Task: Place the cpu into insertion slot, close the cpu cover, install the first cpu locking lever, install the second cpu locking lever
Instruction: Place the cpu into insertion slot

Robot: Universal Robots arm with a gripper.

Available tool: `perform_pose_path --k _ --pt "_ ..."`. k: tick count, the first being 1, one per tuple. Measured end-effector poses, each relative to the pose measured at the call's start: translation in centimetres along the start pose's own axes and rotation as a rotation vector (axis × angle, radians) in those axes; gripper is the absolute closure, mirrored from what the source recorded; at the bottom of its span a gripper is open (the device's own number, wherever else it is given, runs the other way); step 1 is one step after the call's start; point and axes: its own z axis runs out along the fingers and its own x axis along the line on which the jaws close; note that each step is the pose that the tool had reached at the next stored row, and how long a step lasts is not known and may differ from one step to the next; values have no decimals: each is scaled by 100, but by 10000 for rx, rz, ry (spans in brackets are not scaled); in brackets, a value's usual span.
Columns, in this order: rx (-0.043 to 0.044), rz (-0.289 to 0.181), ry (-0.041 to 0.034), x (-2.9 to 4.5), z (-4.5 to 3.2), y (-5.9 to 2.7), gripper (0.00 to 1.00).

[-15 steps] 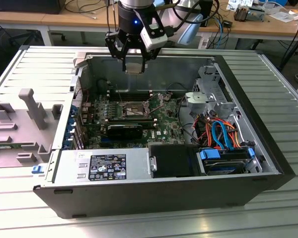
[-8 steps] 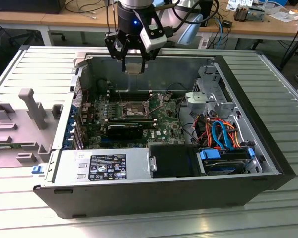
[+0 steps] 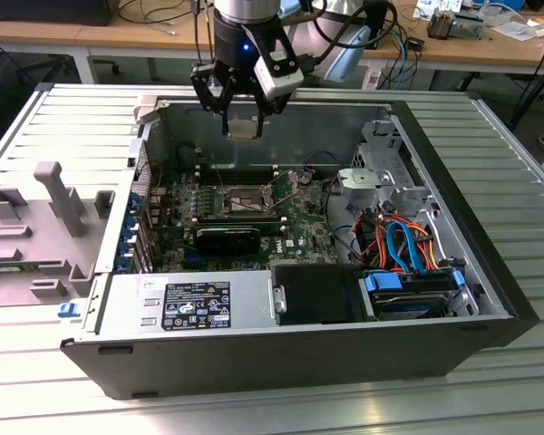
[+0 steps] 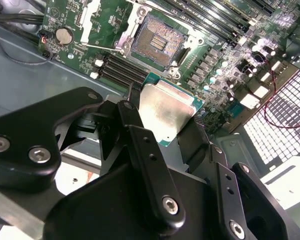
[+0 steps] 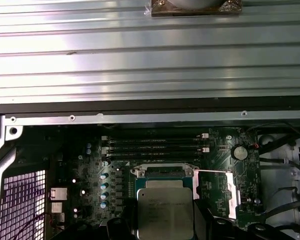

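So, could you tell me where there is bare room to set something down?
Bare ribbed table at the exterior view's right of the case, and the strip before it. Crowded: grey fixture at that view's left, cables inside the case.

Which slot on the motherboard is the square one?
The insertion slot, dark with a silver rim; the memory slots beside it are long and narrow.

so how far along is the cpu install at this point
Nothing is seated yet. In hand: the gripper grips the cpu above the open case. The insertion slot is bare, its contacts showing, and the cpu cover stands open beside it. Left: placing the chip, closing the cover and both locking steps.
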Motion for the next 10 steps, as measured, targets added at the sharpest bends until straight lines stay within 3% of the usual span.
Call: perform_pose_path --k 10 --pt "0 0 0 0 20 -4 45"
